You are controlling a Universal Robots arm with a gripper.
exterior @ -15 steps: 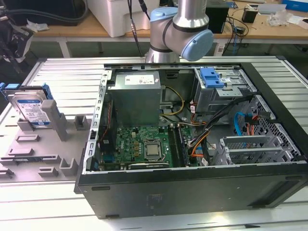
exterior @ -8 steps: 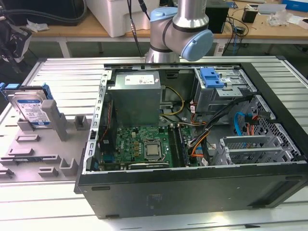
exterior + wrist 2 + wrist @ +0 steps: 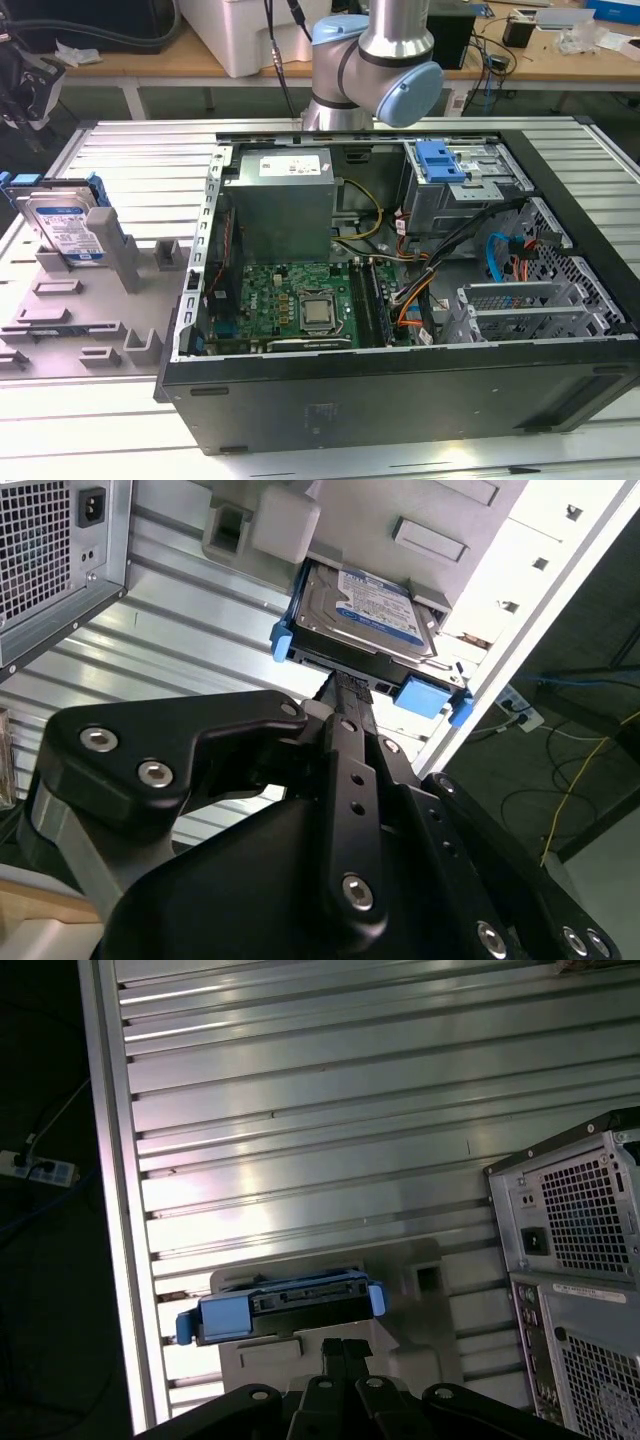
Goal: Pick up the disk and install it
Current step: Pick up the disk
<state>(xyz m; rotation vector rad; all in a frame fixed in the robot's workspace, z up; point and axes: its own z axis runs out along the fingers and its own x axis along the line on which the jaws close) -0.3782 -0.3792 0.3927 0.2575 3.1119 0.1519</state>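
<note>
Exterior view: the disk [image 3: 68,228] is leaning in a grey holder [image 3: 60,300] on the exterior view's left, beside the open computer case [image 3: 400,400]; the arm [image 3: 375,60] is standing behind the case. Second wrist view: the gripper [image 3: 343,682], clenched on nothing, is pointing at the disk [image 3: 370,615]. First wrist view: the gripper [image 3: 341,1344] is hovering near the disk [image 3: 290,1305].

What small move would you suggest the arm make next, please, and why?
Probably open the end effector: its fingers look shut together and point at the disk, which stands ungrasped in its grey holder.
</note>
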